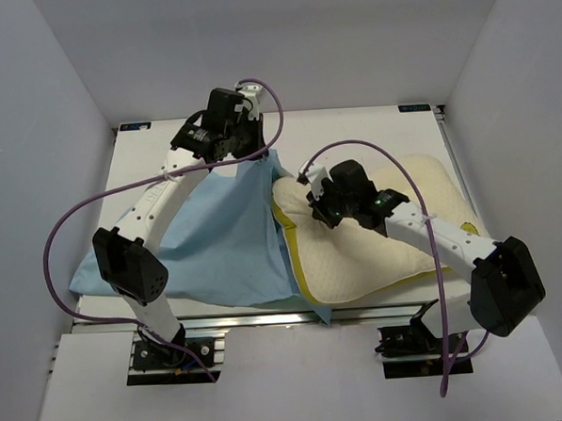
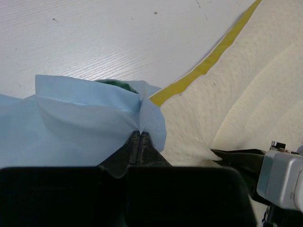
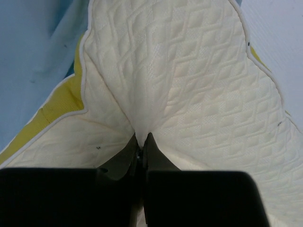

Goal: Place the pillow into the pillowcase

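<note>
**Pillow and pillowcase both gripped, insertion not yet begun**

You had both arms reaching out over the white surface (image 1: 352,131). The pillowcase (image 1: 217,242) lay spread across the left half, its light blue face up, running from the near-left corner up towards the middle of the far edge. The left jaws were closed on its far-right corner. In the left wrist view that corner of the pillowcase (image 2: 80,123) was pinched into a small peak between the closed jaws, and a sliver of dark green showed behind the fold.

The pillow (image 1: 359,254), thick and cream with a quilted face, lay across the right half, from the middle of the surface towards the near-right corner. The right jaws were closed on its upper face near its left end. In the right wrist view the pillow's (image 3: 189,94) fabric was gathered into a ridge where the jaws bit, with the pillowcase (image 3: 38,47) blue just beyond.

The pillow's yellow rim (image 1: 299,276) lay against the right edge of the pillowcase, and at the near edge a strip of blue showed beneath it. No part of the pillow appeared to be covered by cloth.

As a judgement, you were at the start: both grips were made, but the mouth of the pillowcase did not look opened wide, and the whole pillow was left to feed in.
</note>
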Controlling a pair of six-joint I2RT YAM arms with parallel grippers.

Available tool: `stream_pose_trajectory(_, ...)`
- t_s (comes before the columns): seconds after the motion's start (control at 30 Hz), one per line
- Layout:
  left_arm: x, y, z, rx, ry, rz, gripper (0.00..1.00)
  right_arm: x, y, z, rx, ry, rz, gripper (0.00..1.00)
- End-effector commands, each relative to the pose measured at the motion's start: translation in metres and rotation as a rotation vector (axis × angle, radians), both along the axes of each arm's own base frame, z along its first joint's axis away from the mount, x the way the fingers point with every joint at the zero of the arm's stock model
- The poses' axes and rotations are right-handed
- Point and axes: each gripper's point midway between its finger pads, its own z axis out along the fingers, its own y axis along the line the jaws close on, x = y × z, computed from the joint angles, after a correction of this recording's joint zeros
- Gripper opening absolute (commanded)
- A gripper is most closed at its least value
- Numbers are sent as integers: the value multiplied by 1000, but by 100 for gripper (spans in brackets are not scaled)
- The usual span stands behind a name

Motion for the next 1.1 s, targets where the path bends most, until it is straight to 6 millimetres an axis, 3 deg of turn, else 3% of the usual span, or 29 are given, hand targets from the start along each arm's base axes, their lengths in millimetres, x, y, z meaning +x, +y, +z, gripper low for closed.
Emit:
stream_pose_trajectory(0.0,-6,12,45,-54,-82,-7,0,28,-19,11,-37,-123,-83,0)
stream_pose_trajectory(0.27,-23,0,50,-134,-39,-92,0,40,-8,6,-60,-128,-75,0)
stream_pose_trajectory(0.37,-34,-12,47,-177,6,-162,0,48,6,12,-48,-137,-58,0)
stream_pose_trajectory(0.47,-40,-22,32,-196,69,-221,0,41,28,23,-23,-152,-1,0)
stream_pose_trajectory(0.6,-38,-21,6,-164,124,-209,0,25,51,57,70,-194,49,0)
stream_pose_trajectory(0.77,-31,-24,-11,-158,150,-198,0,20,56,83,136,-244,77,0)
stream_pose_trajectory(0.9,-19,-24,-16,-139,157,-169,0,2,65,101,212,-257,149,0)
stream_pose_trajectory(1.0,-14,-23,-13,-148,156,-167,0,1,63,93,193,-275,139,0)
stream_pose_trajectory(1.07,-15,-24,-8,-162,154,-176,0,16,57,83,133,-311,90,0)
